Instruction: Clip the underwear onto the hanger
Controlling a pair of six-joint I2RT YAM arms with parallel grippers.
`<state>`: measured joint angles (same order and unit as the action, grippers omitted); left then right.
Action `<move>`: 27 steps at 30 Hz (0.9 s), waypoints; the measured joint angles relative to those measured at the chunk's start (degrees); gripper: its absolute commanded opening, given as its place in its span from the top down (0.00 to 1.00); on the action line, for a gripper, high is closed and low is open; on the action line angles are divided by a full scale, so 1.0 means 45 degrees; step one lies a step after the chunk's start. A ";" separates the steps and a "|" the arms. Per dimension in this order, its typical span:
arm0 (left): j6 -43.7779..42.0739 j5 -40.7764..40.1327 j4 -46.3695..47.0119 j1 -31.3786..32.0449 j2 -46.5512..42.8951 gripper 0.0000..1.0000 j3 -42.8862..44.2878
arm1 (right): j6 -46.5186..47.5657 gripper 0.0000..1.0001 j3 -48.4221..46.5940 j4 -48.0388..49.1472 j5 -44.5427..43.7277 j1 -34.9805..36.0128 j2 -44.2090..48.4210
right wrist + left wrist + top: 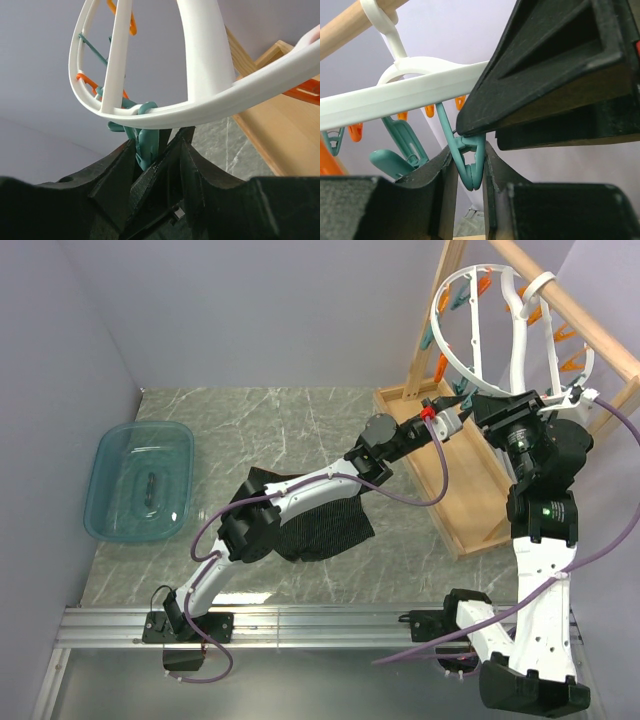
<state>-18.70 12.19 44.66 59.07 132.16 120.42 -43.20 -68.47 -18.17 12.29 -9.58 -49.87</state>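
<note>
The black underwear (pixel 325 530) lies flat on the marble table, partly under my left arm, and neither gripper holds it. The white round hanger (pixel 516 335) hangs by its hook from the wooden rack's top rail, with orange and teal clothespins dangling from it. My left gripper (pixel 447 423) reaches up under the ring and is shut on a teal clothespin (pixel 470 167). The pin sits between its two fingers (pixel 469 150). My right gripper (pixel 478 405) meets it from the other side. Its jaws (pixel 159 137) close round the same teal clothespin (pixel 146 142), just under the hanger's rim (pixel 200 65).
A wooden frame rack (pixel 455 495) stands at the right, its slanted top rail (pixel 575 310) carrying the hanger. A translucent teal bin (pixel 140 480) sits on the table at the far left. Purple cables loop beside both arms.
</note>
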 measured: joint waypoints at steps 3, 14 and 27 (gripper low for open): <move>-0.0131 0.0000 0.0024 0.0005 0.0000 1.00 -0.0015 | -0.0291 0.67 0.0005 0.0180 0.0068 -0.0010 -0.0063; -0.0801 -0.0194 0.0981 0.0049 -0.0078 0.69 -0.0962 | -0.0374 0.98 0.0442 0.0622 0.0170 -0.0010 -0.0117; 0.2157 0.1073 0.0083 -0.0219 -0.0549 0.59 -0.1190 | 0.1209 1.00 0.1093 0.2283 0.0986 -0.0189 0.0053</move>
<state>-8.99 17.02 45.04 58.08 129.69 115.07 -37.76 -63.55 -7.90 16.73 -10.44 -49.63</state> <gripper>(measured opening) 0.408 0.171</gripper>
